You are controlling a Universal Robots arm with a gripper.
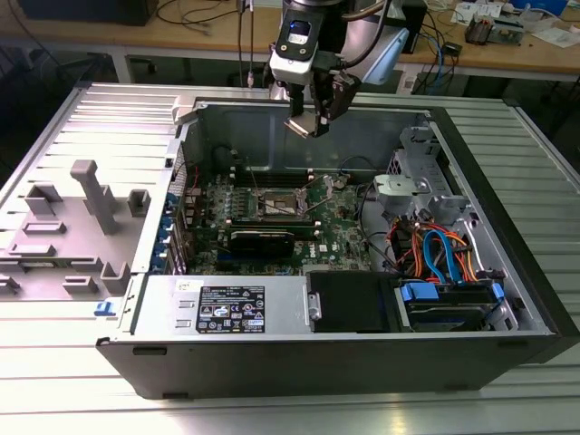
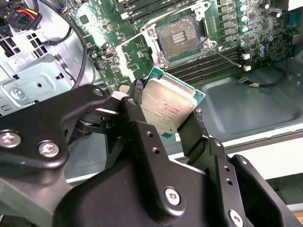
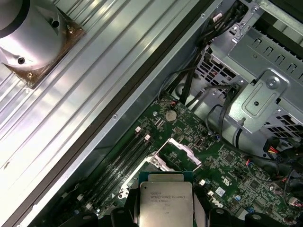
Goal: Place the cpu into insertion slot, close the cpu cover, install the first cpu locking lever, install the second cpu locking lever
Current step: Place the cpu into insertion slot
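Ridged aluminium tabletop (image 1: 299,419) carries an open desktop computer case (image 1: 299,358) lying on its side, with wooden workbenches (image 1: 181,41) behind it along the upper edge of the exterior view. At the exterior view's left, grey fixture blocks (image 1: 95,195) stand on a flat panel beside the case. Inside the case the green motherboard (image 1: 349,231) lies in the middle. A metal drive cage (image 1: 412,186) and a bundle of orange and blue cables (image 1: 439,249) sit at the exterior view's right, and a labelled power supply (image 1: 227,308) runs along the near wall. The arm (image 1: 304,41) hangs in the upper centre of the exterior view, over the case's far wall. Its jaws are clamped on the cpu (image 1: 304,125), which is in the air, tilted and well clear of the board. In the second wrist view the black fingers (image 2: 142,130) press on opposite edges of the chip, whose dull silver top faces the camera and whose green edge shows. The insertion slot (image 1: 279,205) lies on the motherboard near the middle of the exterior view, lower in the frame than the cpu and well apart from it. Its dark centre and silvery rim are bare in the second wrist view, next to long black memory slots (image 2: 213,64).
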